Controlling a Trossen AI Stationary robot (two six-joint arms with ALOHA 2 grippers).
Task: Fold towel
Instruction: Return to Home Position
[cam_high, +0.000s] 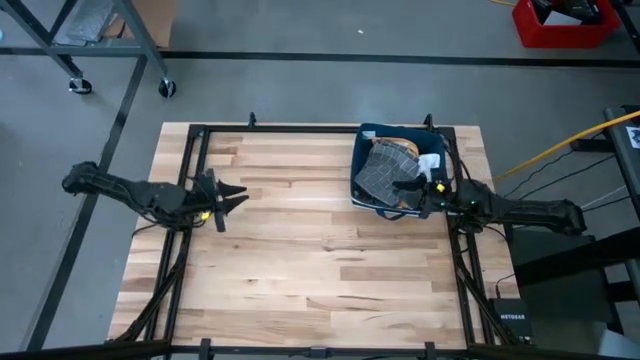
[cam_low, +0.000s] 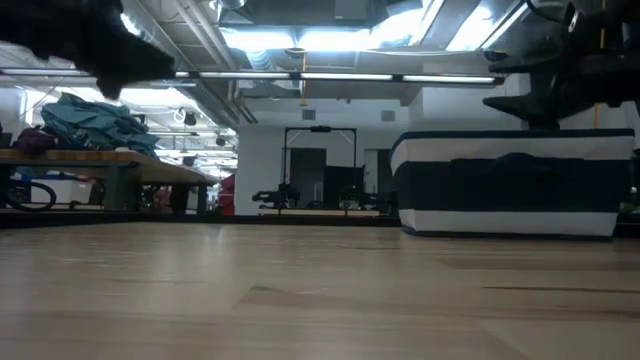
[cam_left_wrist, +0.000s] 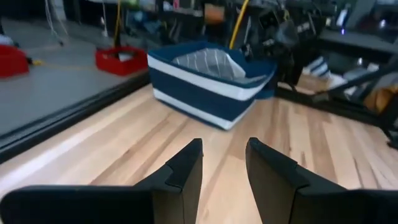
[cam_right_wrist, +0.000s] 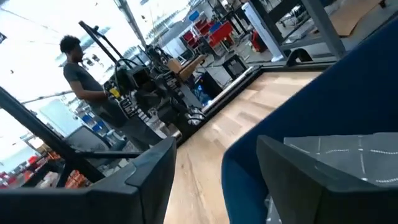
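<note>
The wooden table (cam_high: 320, 270) carries only one object, the blue laundry bin (cam_high: 357, 170), which stands at the far right, just inside the right arm's rails. In the low view its blue and white striped wall (cam_low: 510, 185) sits flat on the boards. Inside it lies the gray patterned towel (cam_high: 385, 168), loose and unfolded, with the yellow towel (cam_high: 400, 146) showing under its far edge. Both are in the bin, so the folding job is still to be done.

The right gripper (cam_high: 412, 190) hangs over the bin's near right corner. Its wrist view shows the fingers apart and holding nothing (cam_right_wrist: 216, 142), with the blue wall and a strip of gray towel (cam_right_wrist: 348, 155) close beyond them. The left gripper (cam_high: 238, 196) is well apart from the bin, over bare wood at the table's left side. Its fingers are also spread and empty (cam_left_wrist: 224, 149).

To take the towel out cleanly, the right arm should probably grip it and lift straight up first, until the towel is above the rim. It can then bring the towel over the bare wood. Swinging sideways while low could catch the rim or a handle and drag the bin, or snag the towel. The left arm has open space around it.
</note>
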